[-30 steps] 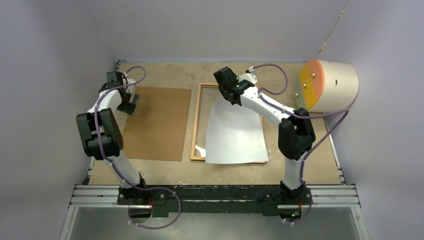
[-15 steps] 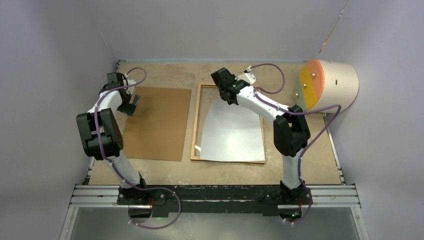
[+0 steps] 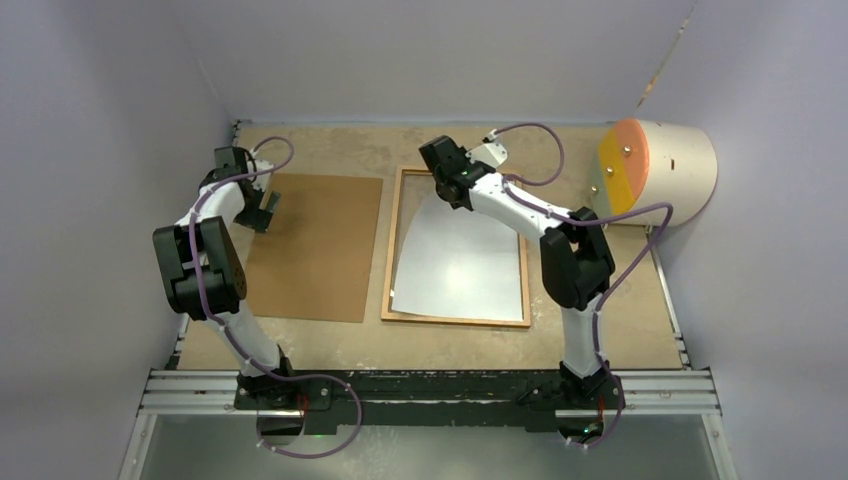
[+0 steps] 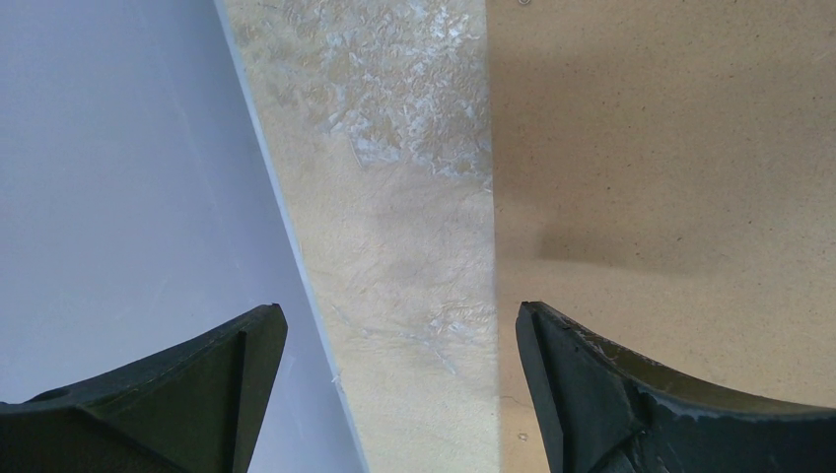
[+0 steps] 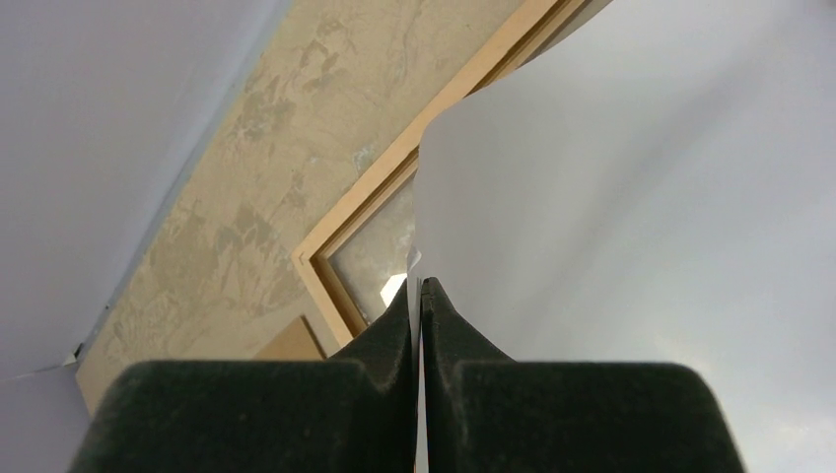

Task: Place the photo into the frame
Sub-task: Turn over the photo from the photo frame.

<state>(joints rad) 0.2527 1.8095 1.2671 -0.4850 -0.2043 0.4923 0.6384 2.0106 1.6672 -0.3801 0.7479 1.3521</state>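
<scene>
From my overhead feed, with twelve o'clock away from the arm bases, the frame [image 3: 391, 240] lies flat on the table [image 3: 330, 140], a little toward three o'clock from centre. The photo [image 3: 460, 265] sits over it with its white back up. Its six o'clock edge lies just inside the frame's near rail, and its three o'clock edge runs along the right rail. The twelve o'clock end is lifted off the frame and bowed.

My right gripper [image 5: 420, 296] has its jaws pressed together on that raised end, pinching the sheet at its edge near the eleven o'clock corner. Through the right wrist camera I see the paper running between the two fingers, with the frame's far left corner below and a shiny surface inside it.

My left gripper [image 4: 402, 325] is out at nine o'clock with its jaws spread wide and nothing between them. One finger shows against the grey wall, the other over the brown backing board [image 3: 315, 245]. I cannot tell whether either touches anything. The board lies flat just beside the frame, on its nine o'clock side and apart from it.

A cream drum with an orange face [image 3: 660, 170] rests at two o'clock
</scene>
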